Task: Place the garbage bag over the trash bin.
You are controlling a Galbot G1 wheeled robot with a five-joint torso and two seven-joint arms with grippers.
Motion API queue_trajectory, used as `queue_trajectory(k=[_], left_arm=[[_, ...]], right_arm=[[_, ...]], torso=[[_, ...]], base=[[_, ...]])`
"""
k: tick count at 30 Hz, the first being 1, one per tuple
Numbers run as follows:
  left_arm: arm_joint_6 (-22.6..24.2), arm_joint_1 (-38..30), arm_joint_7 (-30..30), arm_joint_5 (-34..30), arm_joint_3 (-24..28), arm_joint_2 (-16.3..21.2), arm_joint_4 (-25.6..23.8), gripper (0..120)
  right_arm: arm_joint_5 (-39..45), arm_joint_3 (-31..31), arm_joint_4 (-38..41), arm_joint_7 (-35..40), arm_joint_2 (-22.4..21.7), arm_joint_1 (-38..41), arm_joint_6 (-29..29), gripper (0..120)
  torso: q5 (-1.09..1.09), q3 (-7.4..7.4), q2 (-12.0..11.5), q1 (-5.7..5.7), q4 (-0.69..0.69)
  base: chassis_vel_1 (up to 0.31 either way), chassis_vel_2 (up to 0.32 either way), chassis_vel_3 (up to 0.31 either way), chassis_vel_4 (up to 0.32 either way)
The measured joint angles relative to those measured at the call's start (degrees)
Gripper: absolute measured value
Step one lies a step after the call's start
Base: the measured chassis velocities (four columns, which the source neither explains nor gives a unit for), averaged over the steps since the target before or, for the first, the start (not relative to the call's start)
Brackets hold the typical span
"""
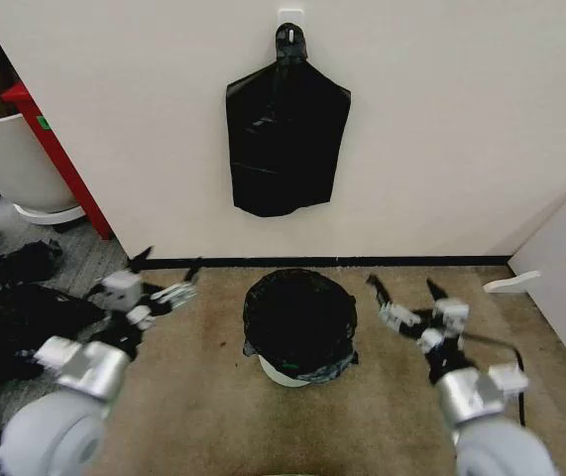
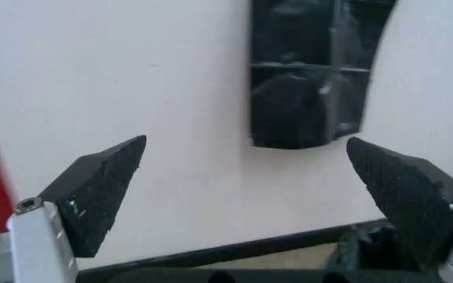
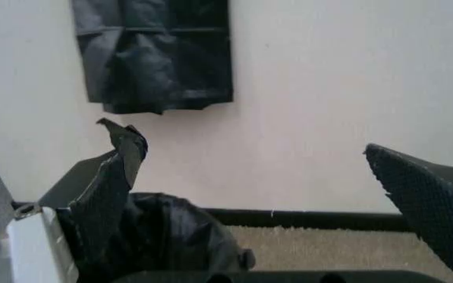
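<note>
The left gripper hangs in the air just left of the trash bin, and its two dark pointed fingers are wide apart with nothing between them. The right gripper hangs on the other side of the bin, also spread wide and holding nothing. A tiny scrap of black plastic seems to cling to one right finger.

Between them, the garbage bag sits in the bin. Its edge is folded out over the rim, so only a bit of the cream bin peeks out at the bottom. The job looks almost done. To finish well, I think the grippers should pull away slowly and straight, so they don't snag the thin bag and drag it off. If any edge is loose, a soft tug down over the rim should fix it.

The bag is thin, shiny and crinkly, so it can tear or slip. The bin is round, hard and smooth. It stands on a flat brown carpet near a plain white wall. A flat bundle of black bags hangs on a hook above.
</note>
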Motion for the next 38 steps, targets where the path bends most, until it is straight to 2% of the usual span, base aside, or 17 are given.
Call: queue_trajectory(k=[4,5,8,11,12,16,22,38], left_arm=[[-4.0,7.0,2.5,2.4,-5.1,-7.7,-2.4,100],[-4.0,7.0,2.5,2.4,-5.1,-7.7,-2.4,100],[-7.0,11.3,4.7,3.7,-7.3,-12.6,-3.7,100],[-9.3,16.7,6.0,4.0,-7.2,-15.7,-5.1,100],[-9.3,16.7,6.0,4.0,-7.2,-15.7,-5.1,100],[-12.8,24.3,6.4,4.3,-4.7,-18.4,-6.3,100],[-15.9,26.1,6.1,6.2,-3.2,-19.9,-6.5,100],[-16.3,25.3,5.0,7.8,-3.3,-19.8,-6.4,100]], right_arm=[[-7.9,-0.8,0.5,-2.1,7.2,-4.3,3.4,100],[-7.9,-0.8,0.5,-2.1,7.2,-4.3,3.4,100],[-10.5,0.4,0.3,-3.0,11.4,-7.1,6.7,100],[-10.8,3.0,0.3,-4.7,14.0,-9.5,9.2,100],[-10.8,3.0,0.3,-4.7,14.0,-9.5,9.2,100],[-10.9,4.3,-0.1,-6.2,16.6,-12.3,12.2,100],[-11.4,3.5,-0.5,-6.8,16.1,-14.3,14.3,100],[-12.2,3.2,-1.2,-6.2,15.7,-14.4,15.1,100]], torso=[[0.01,0.00,0.0,0.00,0.01],[0.01,0.00,0.0,0.00,0.01],[0.01,0.00,0.0,0.00,0.00],[0.01,0.00,0.0,0.00,-0.01],[0.01,0.00,0.0,0.00,-0.01],[0.02,0.00,0.0,0.00,0.00],[0.02,0.01,0.0,0.00,0.00],[0.02,0.01,0.0,0.00,0.00]], base=[[0.000,0.000,0.000,0.000],[0.000,0.000,0.000,0.000],[0.000,0.000,0.000,0.000],[0.000,0.000,0.000,0.000],[0.000,0.000,0.000,0.000],[0.000,0.000,0.000,0.000],[0.000,0.000,0.000,0.000],[0.000,0.000,0.000,0.000]])
